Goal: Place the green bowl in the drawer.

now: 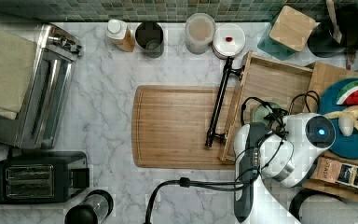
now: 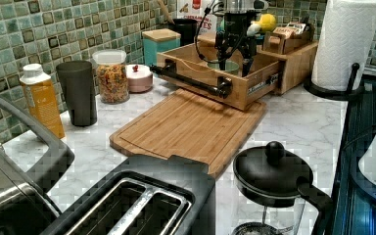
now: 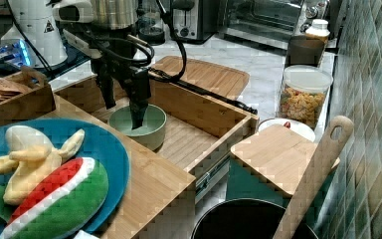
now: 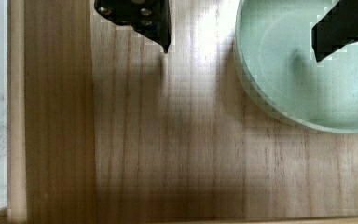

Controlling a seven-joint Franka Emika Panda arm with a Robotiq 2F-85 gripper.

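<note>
White-veined marble makes up the surface (image 1: 107, 107), carrying a cutting board (image 1: 177, 126) and, at the top view's right, the pulled-out light-wood drawer (image 3: 199, 134) with its black bar handle (image 1: 219, 100) lying over the board's edge. The bowl (image 3: 140, 125), pale green, sits on the drawer floor, upright. The arm's black tool (image 3: 122, 102) hangs low over it with fingers spread wide: one fingertip dips inside the bowl, the other stands outside the rim, above bare drawer wood; nothing is gripped. The placing looks done, so the step in hand is likely a clean release and exit. A straight lift is best, keeping the inner finger off the rim so the bowl is not dragged or tipped. Drawer walls stand close around; the open room is overhead, away from the blue fruit plate (image 3: 104, 149) beside the drawer.
</note>
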